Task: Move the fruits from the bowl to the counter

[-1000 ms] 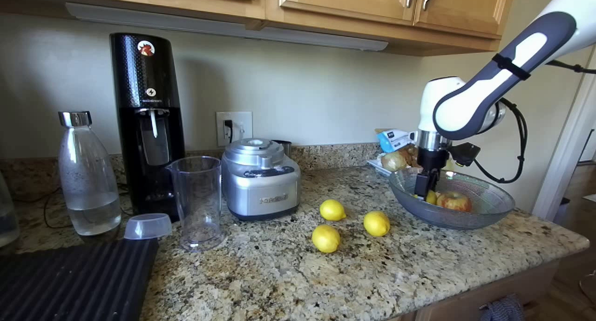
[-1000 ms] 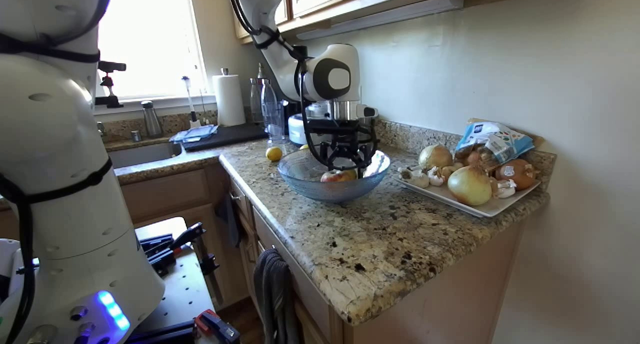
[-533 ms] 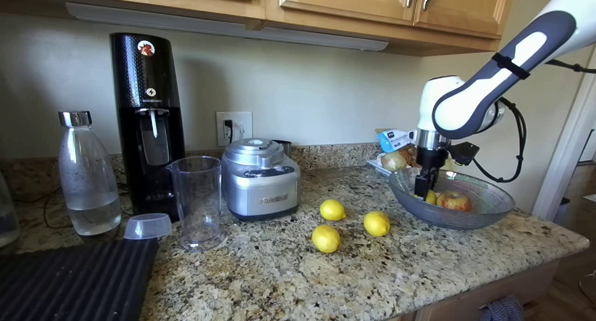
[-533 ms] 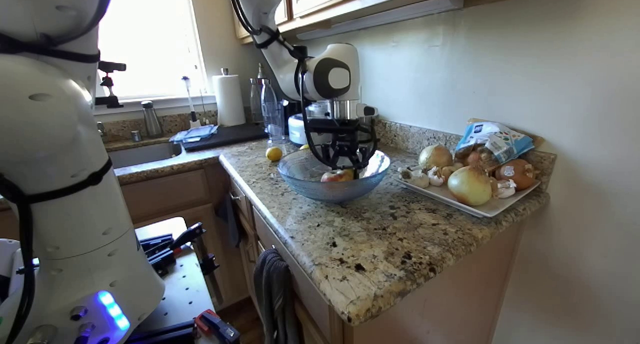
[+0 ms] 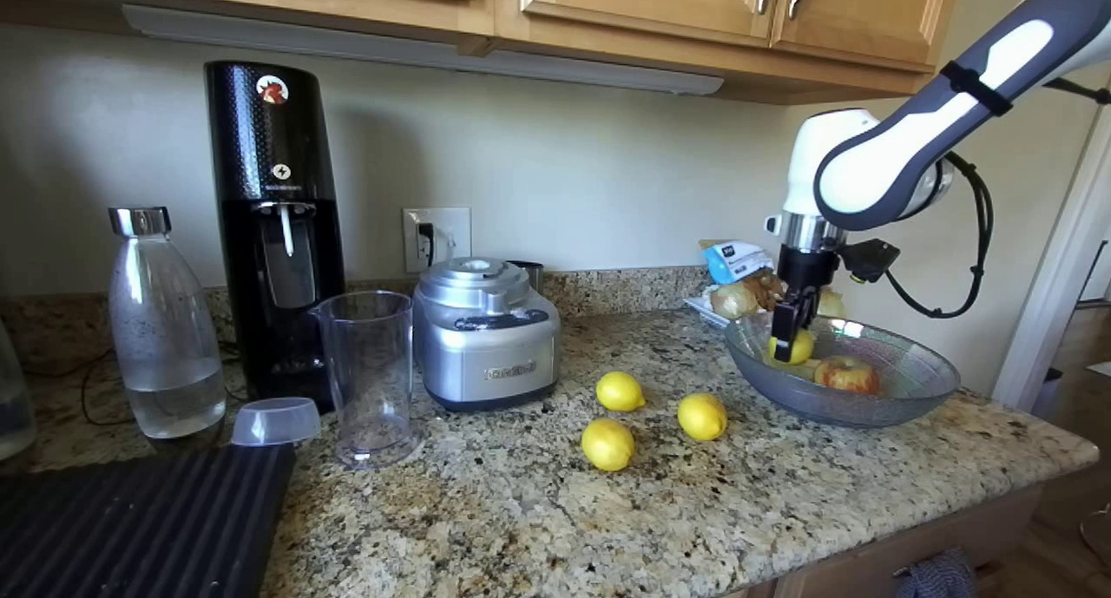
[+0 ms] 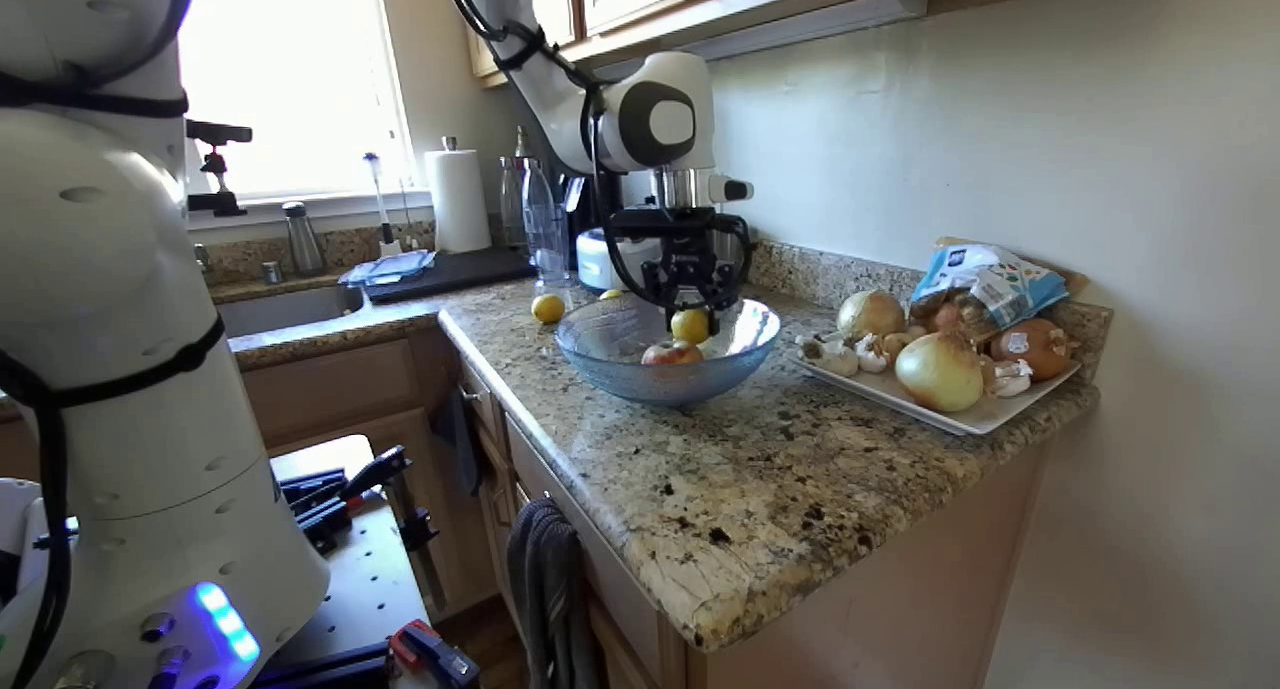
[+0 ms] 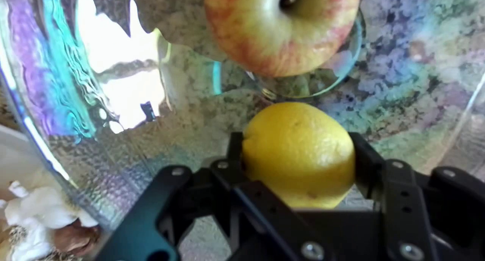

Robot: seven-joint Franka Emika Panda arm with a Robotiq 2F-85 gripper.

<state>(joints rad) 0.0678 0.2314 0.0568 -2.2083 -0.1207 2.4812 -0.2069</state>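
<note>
A yellow lemon [image 7: 297, 166] is squeezed between the fingertips of my gripper [image 7: 297, 143], one finger on each side. In an exterior view this lemon [image 6: 690, 326] hangs inside the glass bowl [image 6: 640, 384], just above the height of the apple. The red-and-yellow apple [image 7: 273, 37] rests on the bowl's bottom, close beside the held fruit. Three more lemons lie on the granite counter [image 5: 486, 529] beside the bowl: a back one [image 5: 620, 391], a right one [image 5: 702, 417] and a front one [image 5: 608, 444].
A food processor [image 5: 488, 338], a clear pitcher [image 5: 369, 390] and a black soda maker [image 5: 273, 233] stand along the wall. Behind the bowl lies a plate [image 6: 960, 424] of onions and garlic. A black ribbed mat [image 5: 139, 529] covers one corner.
The jaws have come together on the lemon low in the bowl. Gripper and lemon have then risen, while the apple and the lemons on the counter stay where they were.
</note>
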